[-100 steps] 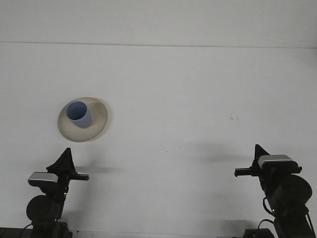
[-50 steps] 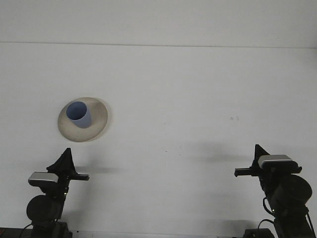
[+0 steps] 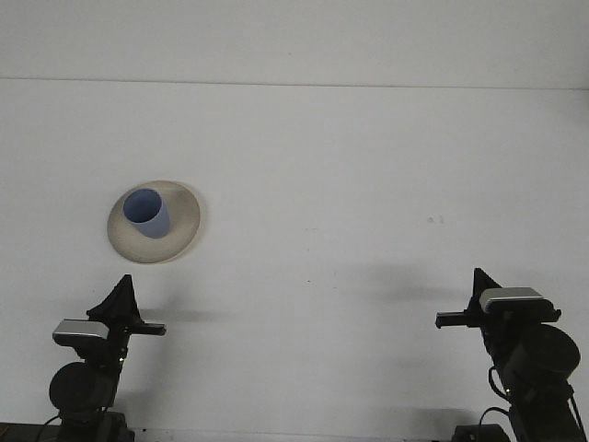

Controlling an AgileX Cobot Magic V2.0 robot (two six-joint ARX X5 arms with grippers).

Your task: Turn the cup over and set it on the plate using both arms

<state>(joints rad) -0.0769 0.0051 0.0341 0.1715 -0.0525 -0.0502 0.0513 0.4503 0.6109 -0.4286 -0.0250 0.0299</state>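
Cup: blue cup [image 3: 146, 213] upright, mouth up, on the plate [image 3: 179, 230], left half of the table [image 3: 368, 184].
Left gripper [image 3: 118, 308]: near front edge, holding nothing; finger gap cannot tell.
Right gripper [image 3: 474, 302]: same, front right.
Progress: judged essentially complete.

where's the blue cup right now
In the front view, the blue cup stands on the beige plate, left side, beyond the left pincer.
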